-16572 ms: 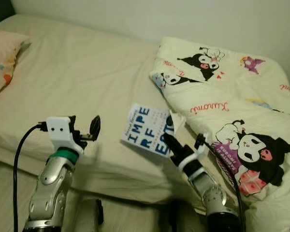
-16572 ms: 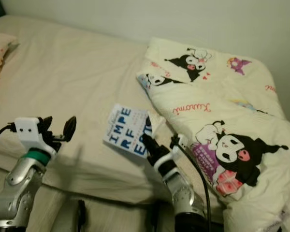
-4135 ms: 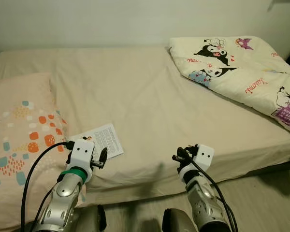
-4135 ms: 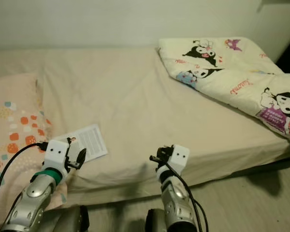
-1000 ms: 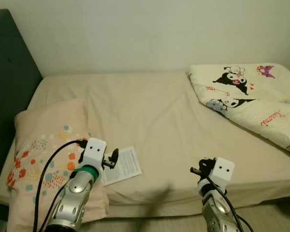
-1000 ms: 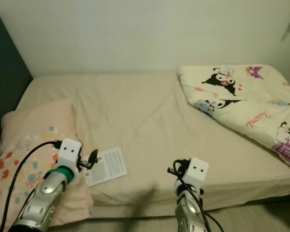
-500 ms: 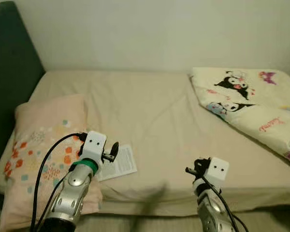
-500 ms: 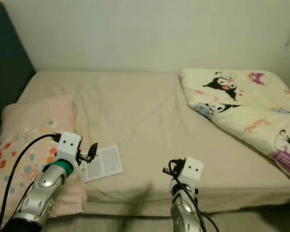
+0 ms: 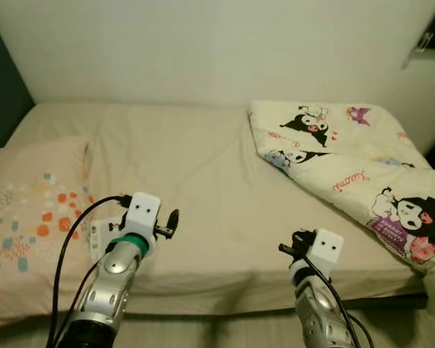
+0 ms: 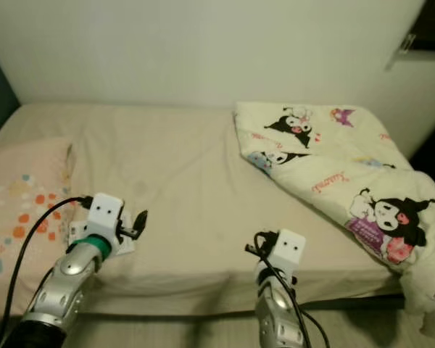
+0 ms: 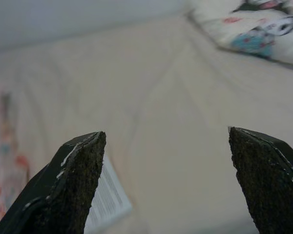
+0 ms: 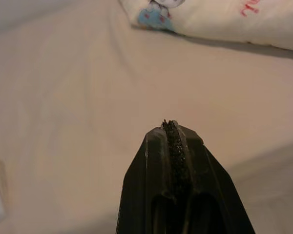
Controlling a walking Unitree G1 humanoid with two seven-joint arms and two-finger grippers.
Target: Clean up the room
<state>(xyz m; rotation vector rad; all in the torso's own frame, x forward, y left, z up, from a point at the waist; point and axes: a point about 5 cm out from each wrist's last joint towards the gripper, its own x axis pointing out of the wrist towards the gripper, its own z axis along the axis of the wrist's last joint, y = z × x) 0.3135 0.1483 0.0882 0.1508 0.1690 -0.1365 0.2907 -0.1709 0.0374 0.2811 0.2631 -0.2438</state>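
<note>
A white printed booklet lies flat on the beige bed sheet, beside a peach pillow with coloured spots. My left gripper hovers just right of the booklet and partly hides it. In the left wrist view its fingers stand wide apart and empty, with the booklet's corner below them. My right gripper is shut on nothing, held low over the bed's front edge. A cream cartoon-print quilt is bunched on the bed's right side.
A pale wall runs behind the bed. A dark headboard stands at the far left. The quilt hangs over the bed's right front corner. Open sheet lies between the two grippers.
The camera has swung to the right, so pillow and booklet sit further left in the picture and more quilt shows. Both grippers hold the same pose.
</note>
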